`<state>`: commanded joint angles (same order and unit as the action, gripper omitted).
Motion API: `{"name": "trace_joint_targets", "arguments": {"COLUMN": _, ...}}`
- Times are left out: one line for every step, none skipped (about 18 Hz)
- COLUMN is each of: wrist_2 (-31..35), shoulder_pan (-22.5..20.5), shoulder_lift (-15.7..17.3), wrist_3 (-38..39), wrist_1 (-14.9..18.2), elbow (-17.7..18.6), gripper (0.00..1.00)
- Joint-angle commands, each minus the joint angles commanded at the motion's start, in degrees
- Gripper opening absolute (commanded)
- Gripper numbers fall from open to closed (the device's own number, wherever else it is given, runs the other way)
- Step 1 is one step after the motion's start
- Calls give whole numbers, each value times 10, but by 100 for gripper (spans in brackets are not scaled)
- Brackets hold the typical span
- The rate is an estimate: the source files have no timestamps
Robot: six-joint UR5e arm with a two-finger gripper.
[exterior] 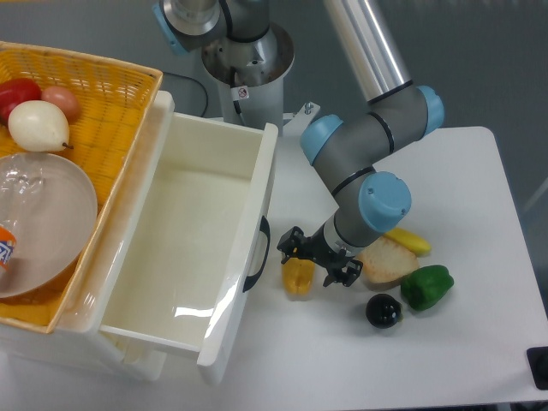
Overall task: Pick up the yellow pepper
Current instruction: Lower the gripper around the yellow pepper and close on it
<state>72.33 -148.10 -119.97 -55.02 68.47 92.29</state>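
The yellow pepper (298,276) is seen on the white table (479,342), just beside the front of the open white drawer (184,248) and close to its dark handle (259,255). The gripper (318,259) is lowered at the pepper — one black finger is seen at the pepper's upper left, the other at its right side, so the jaws are spread around the top of it. Whether the pads are pressed against the skin cannot be told from this view. To the right of the gripper a piece of bread (387,260) is laid, with a banana (409,241) partly hidden behind it. A green pepper (427,287) and a dark round fruit (383,310) are placed nearer the table's front edge. At the far left a yellow basket (111,94) is filled with a plate (47,218), an onion (38,125) and a red fruit (17,92) — all well apart from the arm
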Motion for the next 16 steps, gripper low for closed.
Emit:
{"name": "trace_joint_targets", "arguments": {"wrist_2": 0, "shoulder_pan": 1, "shoulder_lift": 1, "wrist_3": 1, "wrist_1": 0, "elbow": 1, "gripper": 100}}
{"name": "trace_joint_targets", "arguments": {"wrist_2": -1, "shoulder_pan": 1, "shoulder_lift": 2, "wrist_3": 2, "wrist_1": 1, "elbow": 2, "gripper": 100}}
{"name": "trace_joint_targets", "arguments": {"wrist_2": -1, "shoulder_pan": 1, "shoulder_lift": 3, "wrist_3": 3, "wrist_1": 1, "elbow": 2, "gripper": 100}}
{"name": "trace_joint_targets", "arguments": {"wrist_2": -1, "shoulder_pan": 1, "shoulder_lift": 4, "wrist_3": 8, "wrist_1": 1, "elbow": 2, "gripper": 100}}
{"name": "trace_joint_targets", "arguments": {"wrist_2": -3, "shoulder_pan": 2, "shoulder_lift": 4, "wrist_3": 17, "wrist_1": 0, "elbow": 2, "gripper": 100}}
{"name": "trace_joint_targets", "arguments": {"wrist_2": -2, "shoulder_pan": 6, "shoulder_lift": 3, "wrist_3": 25, "wrist_1": 0, "elbow": 2, "gripper": 100}}
{"name": "trace_joint_targets", "arguments": {"wrist_2": 0, "shoulder_pan": 9, "shoulder_lift": 2, "wrist_3": 27, "wrist_1": 0, "elbow": 1, "gripper": 100}}
{"name": "trace_joint_targets", "arguments": {"wrist_2": 0, "shoulder_pan": 9, "shoulder_lift": 2, "wrist_3": 27, "wrist_1": -1, "elbow": 2, "gripper": 100}}
{"name": "trace_joint_targets", "arguments": {"wrist_2": 0, "shoulder_pan": 9, "shoulder_lift": 1, "wrist_3": 28, "wrist_1": -1, "elbow": 1, "gripper": 100}}
{"name": "trace_joint_targets", "arguments": {"wrist_2": 0, "shoulder_pan": 9, "shoulder_lift": 1, "wrist_3": 27, "wrist_1": -2, "elbow": 1, "gripper": 100}}
{"name": "trace_joint_targets", "arguments": {"wrist_2": 0, "shoulder_pan": 9, "shoulder_lift": 1, "wrist_3": 27, "wrist_1": -3, "elbow": 1, "gripper": 100}}
{"name": "trace_joint_targets", "arguments": {"wrist_2": 1, "shoulder_pan": 9, "shoulder_lift": 0, "wrist_3": 27, "wrist_1": -4, "elbow": 1, "gripper": 100}}
{"name": "trace_joint_targets", "arguments": {"wrist_2": 4, "shoulder_pan": 9, "shoulder_lift": 0, "wrist_3": 27, "wrist_1": -4, "elbow": 2, "gripper": 100}}
{"name": "trace_joint_targets", "arguments": {"wrist_2": 9, "shoulder_pan": 9, "shoulder_lift": -1, "wrist_3": 27, "wrist_1": -4, "elbow": 2, "gripper": 100}}
{"name": "trace_joint_targets", "arguments": {"wrist_2": 15, "shoulder_pan": 9, "shoulder_lift": -1, "wrist_3": 26, "wrist_1": -5, "elbow": 1, "gripper": 100}}
{"name": "trace_joint_targets", "arguments": {"wrist_2": 21, "shoulder_pan": 9, "shoulder_lift": -2, "wrist_3": 26, "wrist_1": -5, "elbow": 1, "gripper": 100}}
